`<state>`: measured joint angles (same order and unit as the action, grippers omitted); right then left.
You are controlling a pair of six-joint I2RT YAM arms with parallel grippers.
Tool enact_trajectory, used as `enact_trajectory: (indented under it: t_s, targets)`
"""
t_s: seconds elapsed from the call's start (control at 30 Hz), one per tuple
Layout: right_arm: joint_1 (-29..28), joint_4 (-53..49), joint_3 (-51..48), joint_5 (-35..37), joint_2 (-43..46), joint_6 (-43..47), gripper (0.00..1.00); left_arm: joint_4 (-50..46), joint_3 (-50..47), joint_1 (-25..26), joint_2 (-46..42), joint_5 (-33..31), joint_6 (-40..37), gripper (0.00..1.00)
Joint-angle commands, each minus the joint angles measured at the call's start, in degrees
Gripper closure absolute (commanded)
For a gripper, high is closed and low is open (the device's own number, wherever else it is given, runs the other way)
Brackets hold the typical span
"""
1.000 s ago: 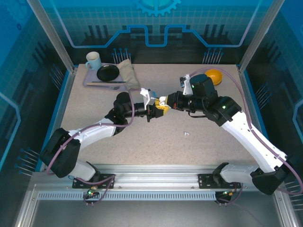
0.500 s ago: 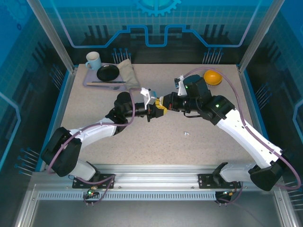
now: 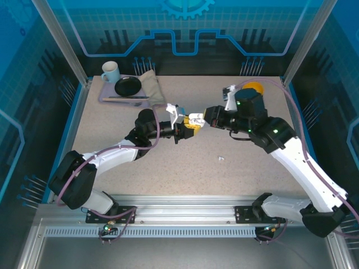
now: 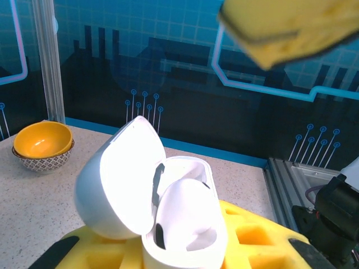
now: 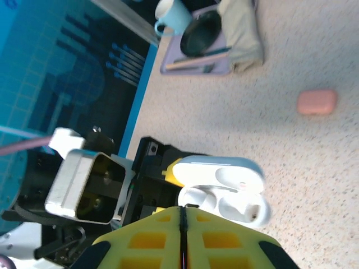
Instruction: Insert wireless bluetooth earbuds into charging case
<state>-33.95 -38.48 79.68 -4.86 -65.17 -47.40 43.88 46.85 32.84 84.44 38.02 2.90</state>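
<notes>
Earbud (image 3: 221, 158), tiny and white, lies loose on the table (image 3: 168, 174), near and right of the grippers. The left gripper (image 3: 189, 126) is clamped on the white case (image 3: 194, 119) at mid-table, lid open. Whether a bud sits in its wells I cannot tell. The right gripper (image 5: 180, 217), pads pressed together, hangs just right of the case; anything pinched is hidden. The right wrist view adds a closed pink case (image 5: 317, 102). The left wrist view adds an orange bowl (image 4: 43, 143).
</notes>
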Motion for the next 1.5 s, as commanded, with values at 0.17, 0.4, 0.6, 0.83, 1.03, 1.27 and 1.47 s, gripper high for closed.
enact_trajectory:
  t_s: [0.17, 0.4, 0.6, 0.83, 1.03, 1.27, 1.47]
  targets:
    - [8.03, -5.9, -14.99, 3.77, 4.95, 3.42, 0.62, 2.22, -0.22, -0.76, -2.12, -2.53, -0.85, 1.0]
    - [11.81, 4.31, -31.52, 4.21, -1.34, 1.55, 0.44, -0.35, -1.21, -1.03, -5.27, -4.02, -1.5, 1.0]
    - [12.95, 10.16, -33.54, 4.73, -10.71, 2.42, 0.39, -0.59, -2.6, -1.03, -7.08, -5.31, -1.15, 1.0]
    - [13.29, 13.2, -31.31, 4.49, -22.45, 2.18, 0.38, -0.98, -2.86, -1.06, -7.69, -5.85, -0.61, 1.0]
    - [13.12, 14.27, -33.15, 4.03, -23.75, 1.17, 0.38, -1.83, -2.91, -1.1, -8.72, -6.28, -1.22, 1.0]
    - [11.43, 14.01, -36.49, 3.02, -19.88, 0.08, 0.39, -1.5, -2.79, -1.04, -8.16, -6.21, -1.36, 1.0]
    - [8.48, 13.11, -37.52, 2.49, -17.87, -0.63, 0.4, -0.83, -2.99, -1.07, -7.89, -6.21, -1.04, 1.0]
